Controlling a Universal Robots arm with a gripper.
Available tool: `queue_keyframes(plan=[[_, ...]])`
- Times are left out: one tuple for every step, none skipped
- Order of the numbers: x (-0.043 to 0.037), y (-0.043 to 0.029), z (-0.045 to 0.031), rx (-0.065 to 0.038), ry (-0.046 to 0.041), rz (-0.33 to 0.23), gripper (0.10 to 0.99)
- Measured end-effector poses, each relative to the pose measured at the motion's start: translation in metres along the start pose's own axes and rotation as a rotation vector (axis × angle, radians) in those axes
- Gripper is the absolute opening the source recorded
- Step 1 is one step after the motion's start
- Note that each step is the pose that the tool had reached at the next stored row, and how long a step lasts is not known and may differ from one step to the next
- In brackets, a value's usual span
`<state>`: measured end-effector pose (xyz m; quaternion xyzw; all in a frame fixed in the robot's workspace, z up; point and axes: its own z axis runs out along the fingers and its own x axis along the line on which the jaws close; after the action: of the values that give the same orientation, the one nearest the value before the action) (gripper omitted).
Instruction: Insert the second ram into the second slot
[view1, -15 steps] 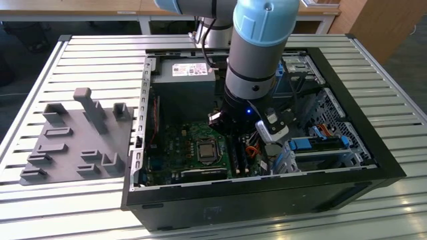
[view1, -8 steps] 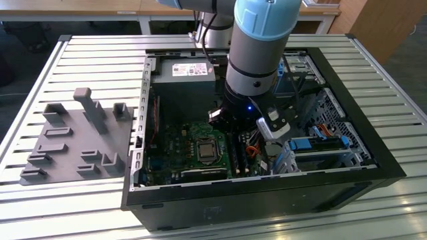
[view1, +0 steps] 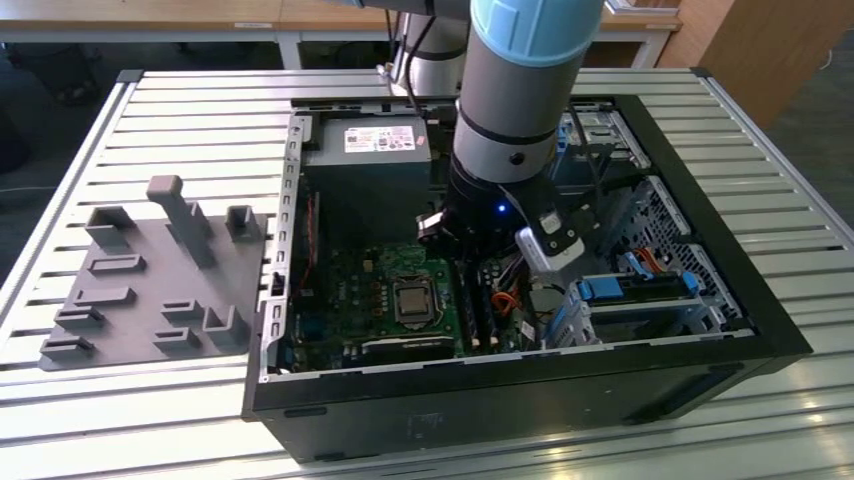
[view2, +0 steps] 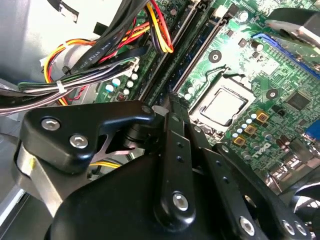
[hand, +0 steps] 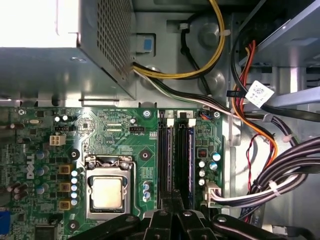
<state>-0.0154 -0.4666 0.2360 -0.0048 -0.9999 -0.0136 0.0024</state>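
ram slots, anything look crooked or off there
Nothing stands out. In the first wrist view the ram sticks sit straight and parallel in the slots beside the CPU socket, with the gripper right over their near end.

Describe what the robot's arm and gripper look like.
The arm is a thick grey cylinder with a light blue band at its joint and a black wrist section showing a small blue light. The gripper is matte black, built of angular linkage plates fastened with silver screws.
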Motion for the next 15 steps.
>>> queue_keyframes(plan=[[0.0, 0.0, -0.0013, 0.0, 0.0, 0.0, 0.106], [0.0, 0.0001, -0.0024, 0.0, 0.0, 0.0, 0.106], [0.0, 0.0001, -0.0031, 0.0, 0.0, 0.0, 0.106], [0.0, 0.0001, -0.0041, 0.0, 0.0, 0.0, 0.106], [0.0, 0.0001, -0.005, 0.0, 0.0, 0.0, 0.106], [0.0, 0.0002, -0.0061, 0.0, 0.0, 0.0, 0.106], [0.0, 0.0002, -0.0073, 0.0, 0.0, 0.0, 0.106], [0.0, 0.0002, -0.0083, 0.0, 0.0, 0.0, 0.106], [0.0001, 0.0002, -0.0092, 0.0, 0.0, 0.0, 0.106], [0.0001, 0.0003, -0.01, 0.0, 0.0, 0.0, 0.106], [0.0001, 0.0003, -0.0108, 0.0, 0.0, 0.0, 0.106], [0.0001, 0.0003, -0.0112, 0.0, 0.0, 0.0, 0.106], [0.0001, 0.0003, -0.0112, 0.0, -0.0001, 0.0, 0.106], [0.0001, 0.0003, -0.0112, 0.0, -0.0001, 0.0, 0.106], [0.0002, 0.0003, -0.0113, 0.0, -0.0001, 0.0, 0.106]])
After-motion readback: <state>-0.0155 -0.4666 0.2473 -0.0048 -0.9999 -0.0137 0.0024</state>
